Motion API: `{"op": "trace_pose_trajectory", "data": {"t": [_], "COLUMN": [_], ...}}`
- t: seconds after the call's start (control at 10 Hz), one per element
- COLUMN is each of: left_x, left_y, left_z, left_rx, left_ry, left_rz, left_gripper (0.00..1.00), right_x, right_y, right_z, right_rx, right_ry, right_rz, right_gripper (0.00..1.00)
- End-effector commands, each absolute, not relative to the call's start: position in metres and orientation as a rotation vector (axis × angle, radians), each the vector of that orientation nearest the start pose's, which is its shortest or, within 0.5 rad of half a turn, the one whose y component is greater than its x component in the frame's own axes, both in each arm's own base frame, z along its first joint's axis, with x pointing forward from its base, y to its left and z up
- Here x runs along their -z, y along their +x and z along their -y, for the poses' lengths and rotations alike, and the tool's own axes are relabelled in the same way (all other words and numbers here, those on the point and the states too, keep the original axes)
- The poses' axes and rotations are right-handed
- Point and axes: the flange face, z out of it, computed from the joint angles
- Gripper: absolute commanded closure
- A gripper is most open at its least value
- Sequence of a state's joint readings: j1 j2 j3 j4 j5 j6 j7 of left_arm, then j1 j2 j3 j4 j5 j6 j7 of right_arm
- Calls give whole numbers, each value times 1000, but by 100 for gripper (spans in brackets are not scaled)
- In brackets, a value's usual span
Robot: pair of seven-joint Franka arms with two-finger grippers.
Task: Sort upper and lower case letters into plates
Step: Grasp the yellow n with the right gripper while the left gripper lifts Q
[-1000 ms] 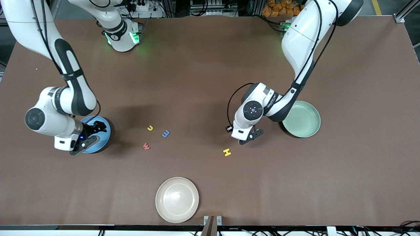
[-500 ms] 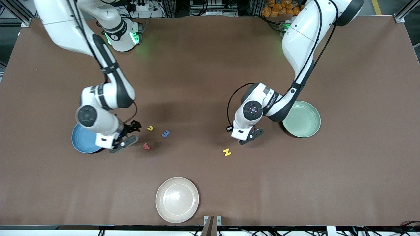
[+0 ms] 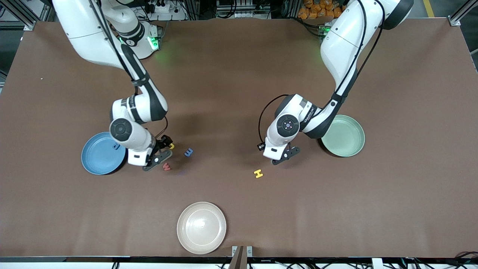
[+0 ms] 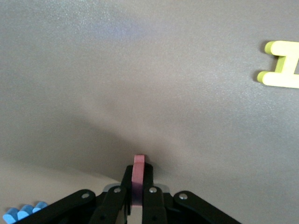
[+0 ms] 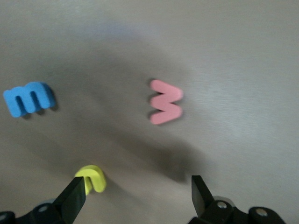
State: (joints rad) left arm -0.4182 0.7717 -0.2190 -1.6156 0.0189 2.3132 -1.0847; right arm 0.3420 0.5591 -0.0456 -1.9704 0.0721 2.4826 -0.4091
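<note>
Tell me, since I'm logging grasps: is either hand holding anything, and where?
Left hand pinches a pink piece flat between its fingers. Right hand is open, empty.

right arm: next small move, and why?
Probably lower the open right gripper onto one of the letters below it, likely the yellow one, which lies at its left fingertip in the right wrist view. The left gripper waits near the yellow H, shut on a pink piece.

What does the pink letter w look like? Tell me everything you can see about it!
The pink w is a small, thick lowercase letter that looks like soft foam, with rounded ends. It lies flat on the brown table, touching nothing, a little nearer to the front camera than the yellow letter and the blue m. The right gripper is open over the table beside it.
</note>
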Motion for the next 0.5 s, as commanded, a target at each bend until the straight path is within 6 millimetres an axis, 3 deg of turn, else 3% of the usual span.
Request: {"op": "trace_pose_trajectory", "data": {"t": [0.0, 0.4], "left_x": [-179, -248], "left_y": [561, 587], "left_z": [384, 312], "left_rx": [-221, -330], "left_ry": [-3067, -3012], "left_rz": [728, 549], "left_gripper": [100, 100], "right_x": [-168, -162], "right_y": [560, 548], "right_z": [-187, -202], "right_rx": [-36, -36], "right_ry": [-2941, -2932], "right_rz": [1069, 1103], "right_gripper": [0, 0]}}
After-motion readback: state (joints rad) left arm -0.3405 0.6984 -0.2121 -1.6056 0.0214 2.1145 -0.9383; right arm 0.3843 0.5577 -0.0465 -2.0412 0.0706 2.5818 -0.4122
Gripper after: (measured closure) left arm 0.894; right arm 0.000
